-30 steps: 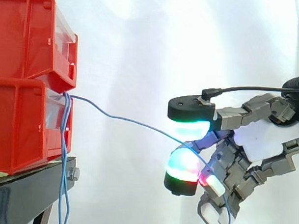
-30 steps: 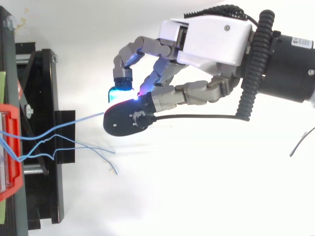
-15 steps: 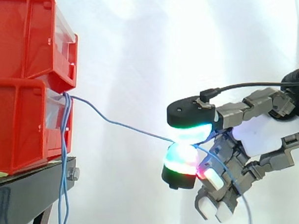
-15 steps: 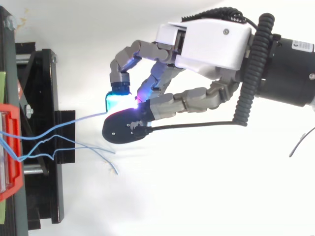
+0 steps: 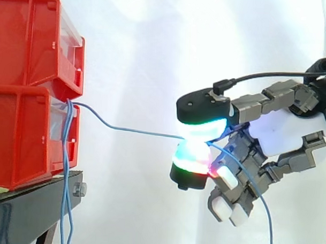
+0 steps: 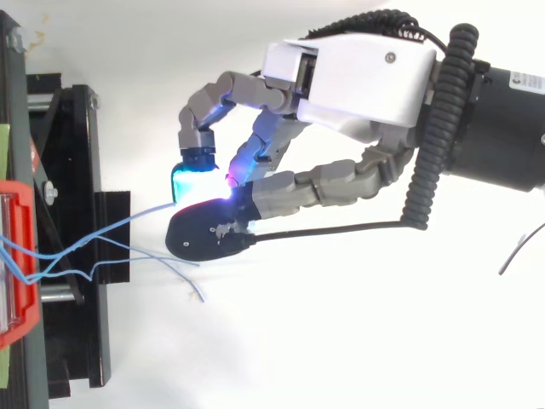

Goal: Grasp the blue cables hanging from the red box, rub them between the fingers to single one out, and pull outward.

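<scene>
at your left in the side view, the red bins (image 5: 30, 90) are sitting stacked on the black stand (image 5: 31, 206), and the blue cables (image 5: 68, 151) are hanging from the front of the lower bin, down past the stand's edge. one blue cable (image 5: 130, 130) is running out from that bunch, nearly level and close to taut, across the white curtain (image 5: 155, 47) to the hand (image 5: 282, 145) at your right. the hand is pinching that cable between two glowing pads (image 5: 201, 128), one pressing down on the other, and the cable's free end is trailing down behind them.
</scene>
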Tool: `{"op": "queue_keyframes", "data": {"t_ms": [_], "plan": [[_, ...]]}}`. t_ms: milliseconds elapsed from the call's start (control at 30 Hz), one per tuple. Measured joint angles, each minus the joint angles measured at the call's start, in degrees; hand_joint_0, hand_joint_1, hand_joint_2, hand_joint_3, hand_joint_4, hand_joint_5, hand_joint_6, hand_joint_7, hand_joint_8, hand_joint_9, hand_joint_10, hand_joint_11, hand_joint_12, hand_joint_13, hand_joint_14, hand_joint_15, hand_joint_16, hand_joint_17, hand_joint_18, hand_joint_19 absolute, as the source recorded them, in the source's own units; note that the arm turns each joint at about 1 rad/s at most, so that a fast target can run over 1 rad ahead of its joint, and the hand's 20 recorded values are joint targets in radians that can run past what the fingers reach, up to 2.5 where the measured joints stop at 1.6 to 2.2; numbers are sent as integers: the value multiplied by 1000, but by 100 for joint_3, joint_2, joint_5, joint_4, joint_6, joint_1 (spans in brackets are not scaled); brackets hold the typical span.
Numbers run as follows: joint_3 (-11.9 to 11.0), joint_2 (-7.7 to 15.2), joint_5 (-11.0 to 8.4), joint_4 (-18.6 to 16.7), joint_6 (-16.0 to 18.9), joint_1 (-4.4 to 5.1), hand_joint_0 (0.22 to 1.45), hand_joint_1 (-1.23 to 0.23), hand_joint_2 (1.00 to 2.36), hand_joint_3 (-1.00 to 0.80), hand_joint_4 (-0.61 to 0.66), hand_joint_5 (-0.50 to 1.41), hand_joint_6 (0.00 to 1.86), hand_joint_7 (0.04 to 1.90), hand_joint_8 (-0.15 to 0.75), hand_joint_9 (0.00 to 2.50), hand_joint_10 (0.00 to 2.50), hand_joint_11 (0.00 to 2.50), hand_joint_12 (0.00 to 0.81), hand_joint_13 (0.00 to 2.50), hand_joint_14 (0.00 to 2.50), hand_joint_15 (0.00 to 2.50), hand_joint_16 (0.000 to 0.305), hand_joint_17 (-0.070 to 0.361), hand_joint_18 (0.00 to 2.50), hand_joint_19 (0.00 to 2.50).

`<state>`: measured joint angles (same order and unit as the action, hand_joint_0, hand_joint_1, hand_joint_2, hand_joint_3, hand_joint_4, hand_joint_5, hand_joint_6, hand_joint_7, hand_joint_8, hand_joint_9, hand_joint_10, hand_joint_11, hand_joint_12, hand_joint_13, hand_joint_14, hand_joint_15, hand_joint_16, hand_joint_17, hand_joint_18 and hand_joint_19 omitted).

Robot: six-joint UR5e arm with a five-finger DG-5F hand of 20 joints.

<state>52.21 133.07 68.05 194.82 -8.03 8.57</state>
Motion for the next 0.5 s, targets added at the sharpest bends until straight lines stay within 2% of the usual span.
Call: {"op": "queue_keyframes", "data": {"t_ms": [333, 500], "plan": [[-45, 3, 26, -10, 37, 8, 615, -810, 1013, 50, -6, -106, 909, 1163, 319, 1067, 17, 531, 414, 899, 23, 526, 56, 125, 793, 531], [59, 3, 61, -41, 43, 15, 614, -809, 1012, 52, -8, -105, 907, 1172, 320, 1034, 16, 501, 426, 892, 21, 510, 56, 126, 793, 520]]}}
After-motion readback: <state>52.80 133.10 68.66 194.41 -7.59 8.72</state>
